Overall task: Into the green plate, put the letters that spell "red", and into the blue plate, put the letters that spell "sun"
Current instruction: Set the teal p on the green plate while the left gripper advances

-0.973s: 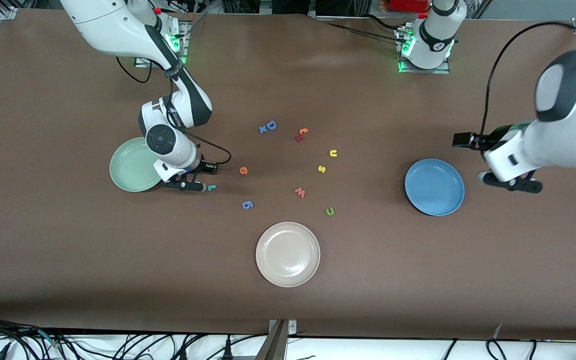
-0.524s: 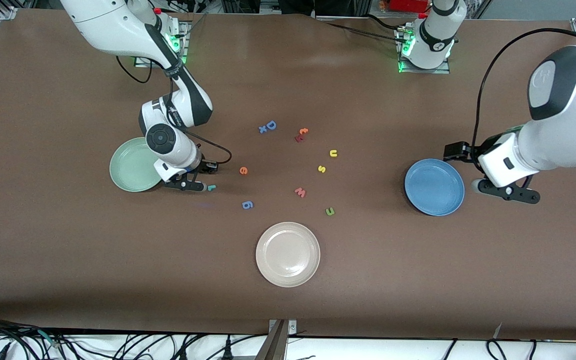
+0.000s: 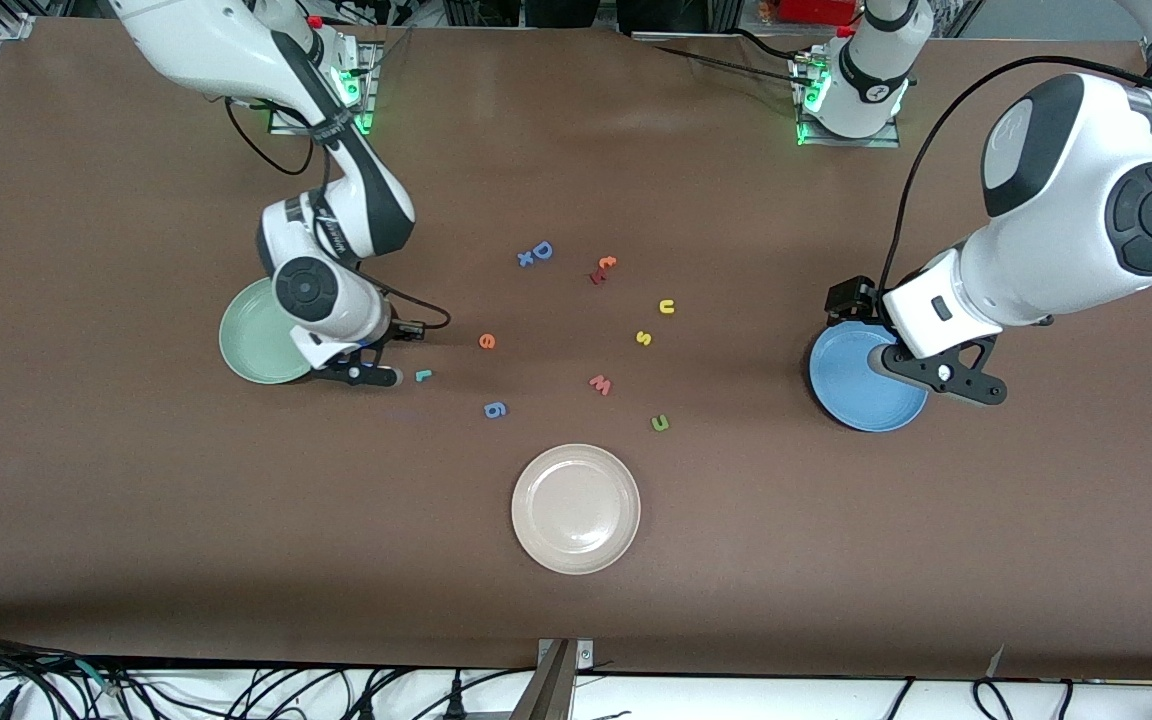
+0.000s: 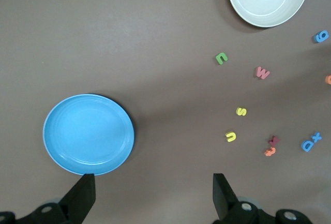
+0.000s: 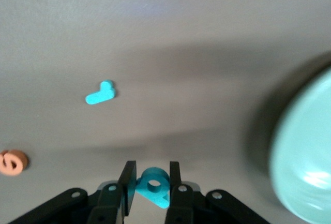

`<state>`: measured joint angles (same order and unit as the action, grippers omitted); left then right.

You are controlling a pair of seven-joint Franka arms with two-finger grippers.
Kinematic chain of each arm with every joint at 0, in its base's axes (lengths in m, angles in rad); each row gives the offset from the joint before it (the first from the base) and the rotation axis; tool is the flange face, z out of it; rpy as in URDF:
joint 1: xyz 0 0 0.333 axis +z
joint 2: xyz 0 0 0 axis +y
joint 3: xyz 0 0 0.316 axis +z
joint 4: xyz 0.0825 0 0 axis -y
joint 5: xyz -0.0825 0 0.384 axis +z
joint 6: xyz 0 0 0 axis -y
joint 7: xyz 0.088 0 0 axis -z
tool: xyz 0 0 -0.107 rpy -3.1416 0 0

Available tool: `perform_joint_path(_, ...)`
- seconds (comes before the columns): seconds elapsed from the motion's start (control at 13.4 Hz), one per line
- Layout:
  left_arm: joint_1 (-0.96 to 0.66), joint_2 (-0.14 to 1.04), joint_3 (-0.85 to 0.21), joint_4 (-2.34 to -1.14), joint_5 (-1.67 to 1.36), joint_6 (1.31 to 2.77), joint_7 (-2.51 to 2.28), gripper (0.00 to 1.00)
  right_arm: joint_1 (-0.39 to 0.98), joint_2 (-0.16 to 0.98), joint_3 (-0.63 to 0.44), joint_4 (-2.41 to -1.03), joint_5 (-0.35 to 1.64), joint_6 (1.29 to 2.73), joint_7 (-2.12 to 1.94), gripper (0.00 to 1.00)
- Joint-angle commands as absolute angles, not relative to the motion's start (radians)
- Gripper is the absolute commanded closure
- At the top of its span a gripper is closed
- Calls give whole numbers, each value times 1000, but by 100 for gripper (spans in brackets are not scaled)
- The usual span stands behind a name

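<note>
- Right gripper [image 5: 149,189]: clamped on the teal "d" [image 5: 153,185], lower centre of the right wrist view, beside the green plate [image 3: 251,345], presumably for depositing.
- Left gripper [image 4: 151,193]: jaws apart, positioned over the blue plate [image 3: 861,385], holding nothing.
- Teal "r" [image 3: 423,375], orange "e" [image 3: 486,341]: left on the table.

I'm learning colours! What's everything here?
green plate: one, mint, right arm's end.
blue plate: one, blue, left arm's end.
white plate: one, beige, nearest camera.
r: one, teal, middle.
d: one, teal, in right tool.
e, t: two, orange, middle.
s, u: two, yellow, middle.
n: one, green, middle.
w: one, pink, middle.
D, x, g: three, blue, middle.
unclear letter: one, maroon, beside t.
left tool: one, black, open, over blue plate's edge.
right tool: one, black, gripping d beside green plate.
</note>
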<state>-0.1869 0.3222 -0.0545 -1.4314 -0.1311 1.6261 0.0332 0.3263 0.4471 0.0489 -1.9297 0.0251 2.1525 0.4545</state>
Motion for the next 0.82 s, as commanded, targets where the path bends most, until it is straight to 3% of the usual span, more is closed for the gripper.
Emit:
perform_joint_path(0.0, -196, 288, -95, -1491, -140, 1684, -26, 0, 314, 404, -24, -1885, 44, 2022, 326, 94)
perform_joint_path(0.3, -201, 279, -110, -1541, -138, 1713, -18, 0, 314, 390, -182, -1894, 48, 1973, 131, 94)
perform_joint_path(0.52, -213, 278, -147, -1655, -137, 1844, -18, 0, 286, 434, -230, -1901, 48, 1989, 29, 94)
perform_joint_path(0.6, -216, 278, -150, -1692, -135, 1879, -29, 9, 263, 454, -230, -1901, 48, 2011, -3, 94)
perform_joint_path(0.67, -235, 276, -159, -1727, -103, 1925, -44, 9, 255, 471, -229, -1904, 49, 2029, -24, 94)
perform_joint_path(0.75, -248, 272, -164, -1752, -62, 1952, -96, 0, 244, 485, -229, -1911, 52, 2048, -37, 94)
